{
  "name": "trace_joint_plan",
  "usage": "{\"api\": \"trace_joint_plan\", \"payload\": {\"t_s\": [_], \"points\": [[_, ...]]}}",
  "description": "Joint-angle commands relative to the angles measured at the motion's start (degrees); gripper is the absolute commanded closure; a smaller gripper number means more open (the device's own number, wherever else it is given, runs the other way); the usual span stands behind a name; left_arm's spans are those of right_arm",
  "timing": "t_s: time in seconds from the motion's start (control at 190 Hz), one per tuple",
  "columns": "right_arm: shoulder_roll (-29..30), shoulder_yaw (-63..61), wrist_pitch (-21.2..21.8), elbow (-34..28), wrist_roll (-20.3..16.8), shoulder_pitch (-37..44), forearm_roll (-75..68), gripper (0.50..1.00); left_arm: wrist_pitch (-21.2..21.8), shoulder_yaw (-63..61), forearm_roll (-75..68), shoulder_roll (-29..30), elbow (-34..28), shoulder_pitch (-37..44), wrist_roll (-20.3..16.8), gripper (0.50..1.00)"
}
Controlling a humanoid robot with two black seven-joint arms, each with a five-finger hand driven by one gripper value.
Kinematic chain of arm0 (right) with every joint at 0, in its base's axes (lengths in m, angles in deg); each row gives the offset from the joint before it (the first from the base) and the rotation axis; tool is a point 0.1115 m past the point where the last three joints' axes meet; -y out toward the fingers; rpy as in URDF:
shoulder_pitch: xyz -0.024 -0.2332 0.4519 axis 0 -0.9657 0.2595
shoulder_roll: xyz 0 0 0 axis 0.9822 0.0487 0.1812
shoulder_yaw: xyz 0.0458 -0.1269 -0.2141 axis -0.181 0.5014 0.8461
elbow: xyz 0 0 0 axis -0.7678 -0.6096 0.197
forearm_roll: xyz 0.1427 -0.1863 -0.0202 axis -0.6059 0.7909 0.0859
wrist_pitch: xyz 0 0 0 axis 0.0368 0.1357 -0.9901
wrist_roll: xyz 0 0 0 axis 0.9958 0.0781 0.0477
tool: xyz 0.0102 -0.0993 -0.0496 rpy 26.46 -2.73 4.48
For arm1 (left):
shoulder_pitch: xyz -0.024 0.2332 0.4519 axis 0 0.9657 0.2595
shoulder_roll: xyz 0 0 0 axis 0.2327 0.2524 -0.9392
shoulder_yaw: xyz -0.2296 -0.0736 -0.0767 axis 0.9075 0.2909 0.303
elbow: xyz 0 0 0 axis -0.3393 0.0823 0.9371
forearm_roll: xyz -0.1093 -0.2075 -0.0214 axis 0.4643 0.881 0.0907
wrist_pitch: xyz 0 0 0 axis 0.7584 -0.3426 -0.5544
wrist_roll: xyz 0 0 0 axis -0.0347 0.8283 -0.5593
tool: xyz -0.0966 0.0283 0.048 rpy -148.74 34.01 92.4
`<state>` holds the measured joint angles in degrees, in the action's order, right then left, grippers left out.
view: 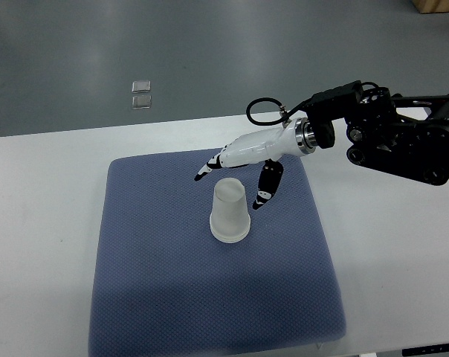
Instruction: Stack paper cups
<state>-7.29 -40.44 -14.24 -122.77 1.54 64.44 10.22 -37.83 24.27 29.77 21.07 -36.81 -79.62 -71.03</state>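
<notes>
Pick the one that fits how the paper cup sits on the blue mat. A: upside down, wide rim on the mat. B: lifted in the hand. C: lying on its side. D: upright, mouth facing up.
A: the paper cup stands with its closed narrow base on top and its wide rim on the blue mat, free of the right hand.

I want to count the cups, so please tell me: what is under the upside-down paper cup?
The paper cup stands upside down on the blue mat, its rim flat against the fabric. Its wall hides whatever is inside or beneath, so another cup nested there cannot be confirmed. The right hand hovers behind it, not touching.
</notes>
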Motion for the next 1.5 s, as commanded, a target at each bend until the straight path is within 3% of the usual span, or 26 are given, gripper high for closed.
{"api": "trace_joint_plan", "payload": {"t_s": [0.0, 0.332, 0.537, 0.948, 1.148, 1.495], "points": [[0.05, -0.07, 0.01, -0.06, 0.00, 0.15, -0.13, 0.576, 0.00, 0.00, 0.02, 0.00, 0.00, 0.00, 0.00, 0.500], [-1.18, -2.97, 0.36, 0.29, 0.00, 1.74, -0.66, 0.576, 0.00, 0.00, 0.02, 0.00, 0.00, 0.00, 0.00, 0.500], [-2.32, -7.54, 0.45, 6.27, 0.00, 2.09, -4.00, 0.576, 0.00, 0.00, -0.07, 0.00, 0.00, 0.00, 0.00, 0.500], [-2.41, -12.81, -0.96, 20.94, 0.00, 1.47, -39.07, 0.576, 0.00, 0.00, -0.07, 0.00, 0.00, 0.00, 0.00, 0.500], [-2.32, -12.64, -3.42, 32.19, 0.00, -1.60, -63.14, 0.576, 0.00, 0.00, -0.06, 0.00, 0.00, 0.00, 0.00, 0.500], [-1.62, -12.64, -9.22, 35.97, -0.09, -9.07, -90.13, 0.576, 0.00, 0.00, 0.02, 0.00, 0.00, 0.00, 0.00, 0.500]]}}
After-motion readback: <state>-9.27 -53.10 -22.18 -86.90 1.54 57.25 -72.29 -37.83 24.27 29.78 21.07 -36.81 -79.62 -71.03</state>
